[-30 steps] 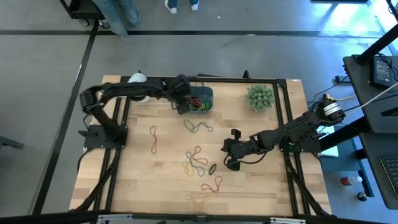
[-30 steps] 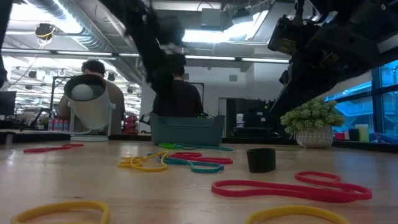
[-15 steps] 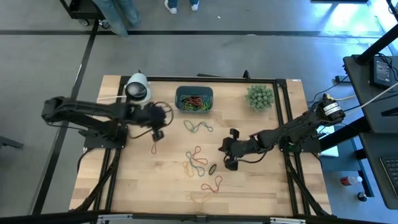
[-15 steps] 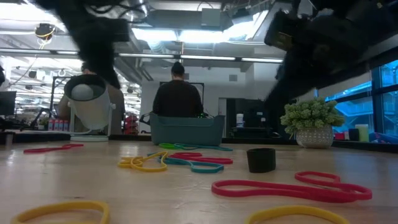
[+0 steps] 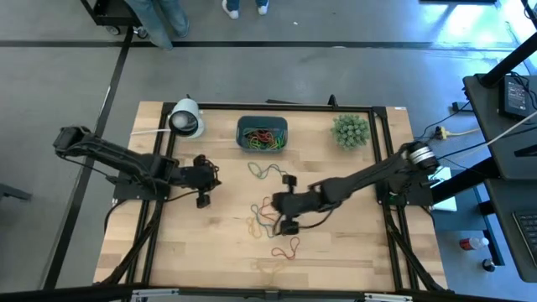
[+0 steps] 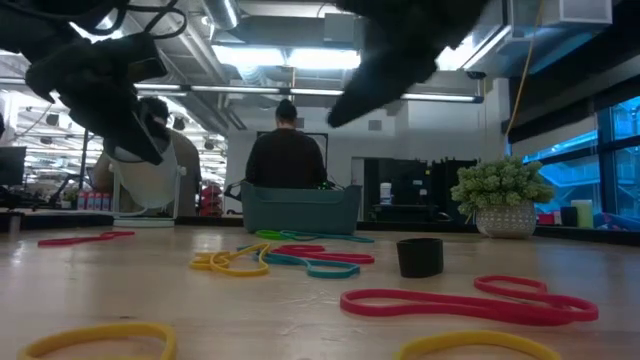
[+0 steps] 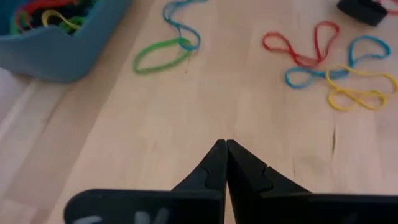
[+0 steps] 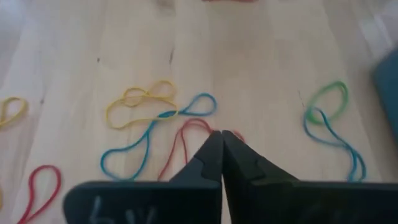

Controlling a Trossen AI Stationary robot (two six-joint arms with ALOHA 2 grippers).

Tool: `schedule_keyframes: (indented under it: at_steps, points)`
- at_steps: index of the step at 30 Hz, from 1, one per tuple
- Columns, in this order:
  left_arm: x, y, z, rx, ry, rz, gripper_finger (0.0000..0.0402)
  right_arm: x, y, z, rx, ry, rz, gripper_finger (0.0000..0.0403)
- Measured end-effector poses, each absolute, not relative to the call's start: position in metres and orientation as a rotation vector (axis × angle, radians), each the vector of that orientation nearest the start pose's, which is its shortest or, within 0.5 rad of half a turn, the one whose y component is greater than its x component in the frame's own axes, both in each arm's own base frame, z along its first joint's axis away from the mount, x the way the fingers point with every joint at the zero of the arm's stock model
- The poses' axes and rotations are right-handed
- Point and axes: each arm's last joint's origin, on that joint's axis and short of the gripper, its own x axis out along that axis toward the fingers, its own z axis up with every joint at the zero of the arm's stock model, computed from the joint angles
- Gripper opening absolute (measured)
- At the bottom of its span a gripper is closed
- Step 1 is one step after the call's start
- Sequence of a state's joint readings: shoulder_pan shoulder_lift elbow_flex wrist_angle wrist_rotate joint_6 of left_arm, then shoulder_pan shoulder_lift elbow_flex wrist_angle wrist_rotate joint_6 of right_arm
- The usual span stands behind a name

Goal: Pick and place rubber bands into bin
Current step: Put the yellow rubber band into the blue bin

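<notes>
Pale wood surface [image 5: 185, 252] under me, a person seated off in the room beyond it, and the teal bin [image 5: 262, 134] sitting at the far edge with a heap of bands already inside. Plenty of rubber bands [image 5: 267, 216] lie loose mid-surface — a tangle of red, blue and yellow, a green-and-blue pair [image 5: 267, 171] nearer the bin, a single red one [image 5: 286, 248] toward the near edge.

My right pincer [image 5: 285, 216] is stretched in over that central tangle, fingers pressed together with nothing between them; in its wrist view the tips sit right at the top of a red loop [image 8: 186, 140], with the blue and yellow loops just beside it. My left pincer [image 5: 203, 191] hovers over bare wood on the left, also closed and empty.

So the right arm is clearly the nearer one. The red loop runs lengthwise away from the fingertips, back toward the wrist — I judge I'll need to open up and straddle one strand crosswise before pinching. Risk: snagging the linked blue band along with it.
</notes>
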State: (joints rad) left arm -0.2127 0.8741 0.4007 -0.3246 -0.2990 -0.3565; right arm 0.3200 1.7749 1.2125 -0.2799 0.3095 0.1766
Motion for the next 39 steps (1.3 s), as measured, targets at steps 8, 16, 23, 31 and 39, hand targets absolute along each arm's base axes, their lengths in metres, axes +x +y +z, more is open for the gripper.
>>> schedule_keyframes:
  at_steps: [8,16,23,31,39]
  points:
    - [0.161,-0.025,0.179,-0.111,0.716,0.252,0.0001,0.423,0.122,0.198,-0.145,0.84,0.13,0.0025]
    - [0.161,-0.025,0.179,-0.12,0.713,0.255,0.0004,0.455,0.123,0.17,-0.122,0.933,0.273,0.0065]
    - [0.162,-0.025,0.18,-0.127,0.703,0.254,0.0004,0.462,0.114,0.159,-0.111,0.943,0.322,0.0092]
    - [0.162,-0.025,0.18,-0.127,0.703,0.254,0.0001,0.464,0.105,0.141,-0.145,0.988,0.323,0.0094]
    - [0.162,-0.025,0.18,-0.134,0.702,0.256,0.0003,0.464,0.103,0.128,-0.144,1.032,0.325,0.0087]
